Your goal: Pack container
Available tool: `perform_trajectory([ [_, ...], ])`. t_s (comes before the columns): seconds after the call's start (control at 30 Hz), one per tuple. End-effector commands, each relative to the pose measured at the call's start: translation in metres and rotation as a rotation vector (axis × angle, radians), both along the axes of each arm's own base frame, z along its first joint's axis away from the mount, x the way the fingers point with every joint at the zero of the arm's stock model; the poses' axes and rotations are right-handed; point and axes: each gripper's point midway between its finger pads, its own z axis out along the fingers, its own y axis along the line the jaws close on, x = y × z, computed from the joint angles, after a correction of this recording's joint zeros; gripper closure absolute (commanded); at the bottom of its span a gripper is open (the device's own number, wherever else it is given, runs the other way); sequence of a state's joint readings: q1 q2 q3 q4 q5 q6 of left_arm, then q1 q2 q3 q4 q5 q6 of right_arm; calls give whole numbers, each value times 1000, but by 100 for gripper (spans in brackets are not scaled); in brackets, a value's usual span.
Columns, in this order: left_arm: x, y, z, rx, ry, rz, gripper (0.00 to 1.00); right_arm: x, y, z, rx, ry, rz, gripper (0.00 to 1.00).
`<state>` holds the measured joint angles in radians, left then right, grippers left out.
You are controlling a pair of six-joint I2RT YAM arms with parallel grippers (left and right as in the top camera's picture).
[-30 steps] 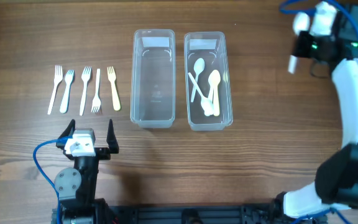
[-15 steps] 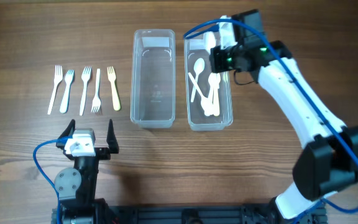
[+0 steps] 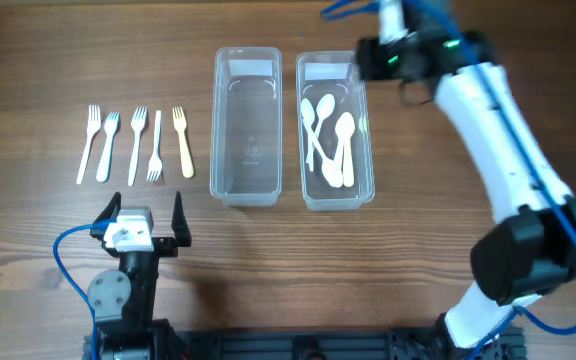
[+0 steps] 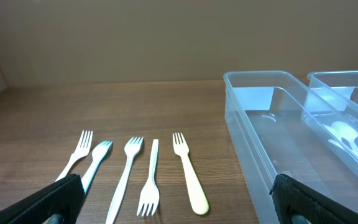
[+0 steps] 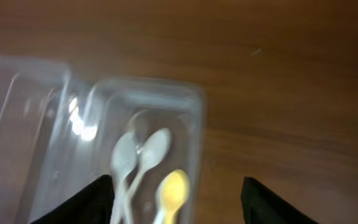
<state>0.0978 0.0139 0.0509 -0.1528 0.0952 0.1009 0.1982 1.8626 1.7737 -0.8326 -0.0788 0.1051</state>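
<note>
Two clear containers stand side by side mid-table. The left container (image 3: 248, 125) (image 4: 272, 143) holds nothing. The right container (image 3: 335, 185) (image 5: 194, 134) holds several white and cream spoons (image 3: 328, 135) (image 5: 148, 155). Several forks (image 3: 133, 145) (image 4: 138, 177) lie in a row left of the containers. My left gripper (image 3: 146, 222) (image 4: 179, 208) stands open near the table's front, just short of the forks, with nothing between its fingers. Above the far end of the right container hovers my right gripper (image 3: 371, 58) (image 5: 179, 205), jaws apart and nothing held.
The right arm (image 3: 508, 150) reaches from the front right corner across the table's right side. The left arm's base and blue cable (image 3: 68, 255) sit at the front left. Bare wooden table (image 3: 438, 230) lies around the containers.
The right arm swung from the far right to over the right container, then opened. One more white spoon now lies in that container. The left arm has not moved.
</note>
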Motion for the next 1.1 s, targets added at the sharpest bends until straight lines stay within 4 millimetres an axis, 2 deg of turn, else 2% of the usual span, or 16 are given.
perform_trajectory([
  [0.0, 0, -1, -2, 20, -1, -5, 0, 8, -73, 49, -107, -116, -113, 26],
  [0.07, 0, -1, -2, 20, -1, -5, 0, 8, -90, 49, -106, -111, -149, 19],
  [0.17, 0, -1, -2, 20, -1, -5, 0, 9, -103, 49, -107, -111, -174, 0],
  [1.07, 0, -1, -2, 20, -2, -5, 0, 11, -105, 50, -105, -120, -179, 0],
])
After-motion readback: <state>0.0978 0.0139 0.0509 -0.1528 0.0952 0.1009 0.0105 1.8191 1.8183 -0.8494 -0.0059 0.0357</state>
